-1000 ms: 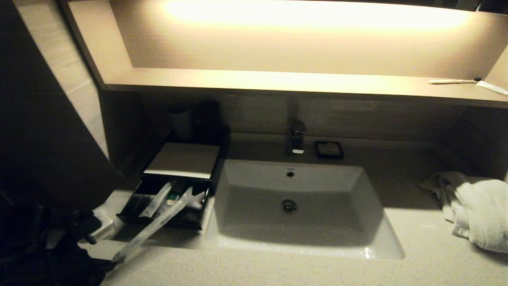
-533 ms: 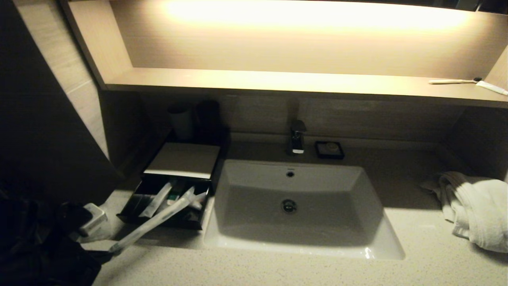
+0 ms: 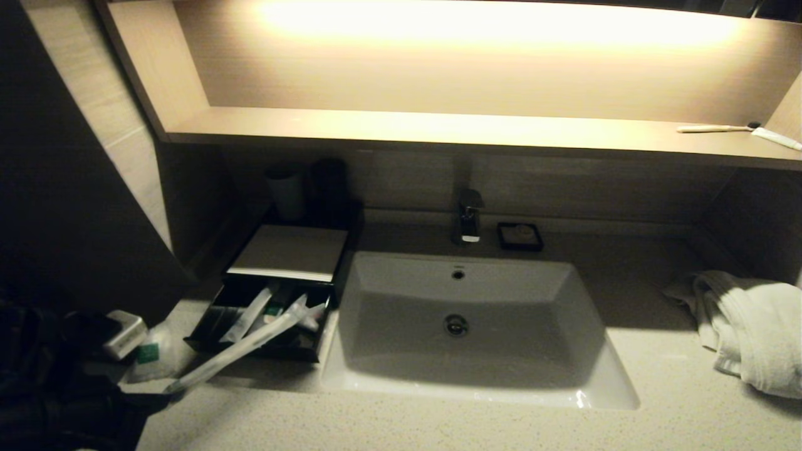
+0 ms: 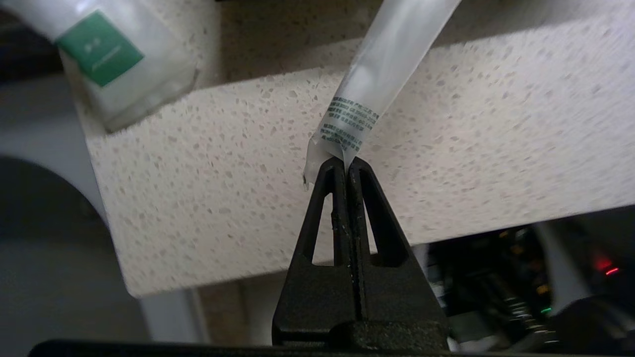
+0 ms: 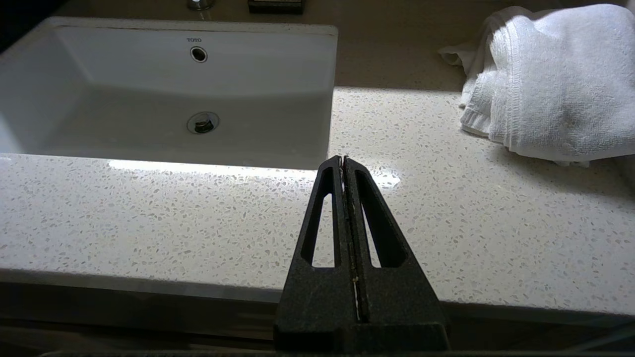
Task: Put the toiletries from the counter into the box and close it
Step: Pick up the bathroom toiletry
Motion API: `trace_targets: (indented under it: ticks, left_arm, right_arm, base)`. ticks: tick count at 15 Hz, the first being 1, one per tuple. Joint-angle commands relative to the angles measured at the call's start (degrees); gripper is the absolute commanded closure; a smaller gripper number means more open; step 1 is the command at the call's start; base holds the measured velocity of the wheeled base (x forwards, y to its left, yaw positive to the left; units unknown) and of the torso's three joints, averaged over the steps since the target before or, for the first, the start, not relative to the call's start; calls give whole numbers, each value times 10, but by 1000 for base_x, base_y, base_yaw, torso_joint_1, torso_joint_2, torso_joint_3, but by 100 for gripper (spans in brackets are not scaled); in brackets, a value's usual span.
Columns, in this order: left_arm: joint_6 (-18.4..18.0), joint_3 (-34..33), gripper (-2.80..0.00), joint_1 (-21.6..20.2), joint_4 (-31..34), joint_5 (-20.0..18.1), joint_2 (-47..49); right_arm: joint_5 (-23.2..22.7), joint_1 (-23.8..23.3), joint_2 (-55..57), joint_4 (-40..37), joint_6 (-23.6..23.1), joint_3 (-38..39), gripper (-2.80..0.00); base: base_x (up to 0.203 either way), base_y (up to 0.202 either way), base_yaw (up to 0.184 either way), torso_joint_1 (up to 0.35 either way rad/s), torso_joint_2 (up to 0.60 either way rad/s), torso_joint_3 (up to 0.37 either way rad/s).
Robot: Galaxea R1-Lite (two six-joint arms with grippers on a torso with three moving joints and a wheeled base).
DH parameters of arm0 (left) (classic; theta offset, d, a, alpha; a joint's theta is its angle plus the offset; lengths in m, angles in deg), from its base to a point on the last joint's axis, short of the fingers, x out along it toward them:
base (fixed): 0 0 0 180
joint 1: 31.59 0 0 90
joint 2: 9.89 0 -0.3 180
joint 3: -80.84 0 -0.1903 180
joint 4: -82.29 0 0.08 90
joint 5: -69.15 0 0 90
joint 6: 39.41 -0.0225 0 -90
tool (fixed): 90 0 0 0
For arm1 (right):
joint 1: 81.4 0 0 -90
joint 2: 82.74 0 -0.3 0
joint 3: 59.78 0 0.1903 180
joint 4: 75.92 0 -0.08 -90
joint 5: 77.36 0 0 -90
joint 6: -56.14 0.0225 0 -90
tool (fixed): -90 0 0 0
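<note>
Your left gripper (image 4: pixel 346 163) pinches the end seam of the long translucent plastic sachet (image 3: pixel 241 346), whose far end rests in the open black drawer box (image 3: pixel 260 326). Light and floppy; regrip nearer mid-length. Right gripper (image 5: pixel 343 161) sits clenched, empty.

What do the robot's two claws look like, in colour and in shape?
Both look alike. The left claw and the right claw are matte black with a slightly rough surface. Each has two narrow fingers that taper to a point, and every finger has a long slot cut through it. No cables or markings show.
</note>
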Motion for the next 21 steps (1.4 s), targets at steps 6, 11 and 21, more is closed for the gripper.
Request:
trace_targets:
  ticks: [6, 11, 21]
  left_arm:
    - [50, 6, 0, -1, 20, 2, -52]
    - [94, 0, 0, -8, 21, 8, -69]
    - [100, 13, 0, 0, 35, 7, -94]
  right_arm:
    - [0, 0, 0, 0, 0, 0, 0]
    - [0, 0, 0, 0, 0, 0, 0]
    - [0, 0, 0, 0, 0, 0, 0]
  base:
    - [0, 0, 0, 0, 0, 0]
    - [0, 0, 0, 0, 0, 0]
    - [0, 0, 0, 0, 0, 0]
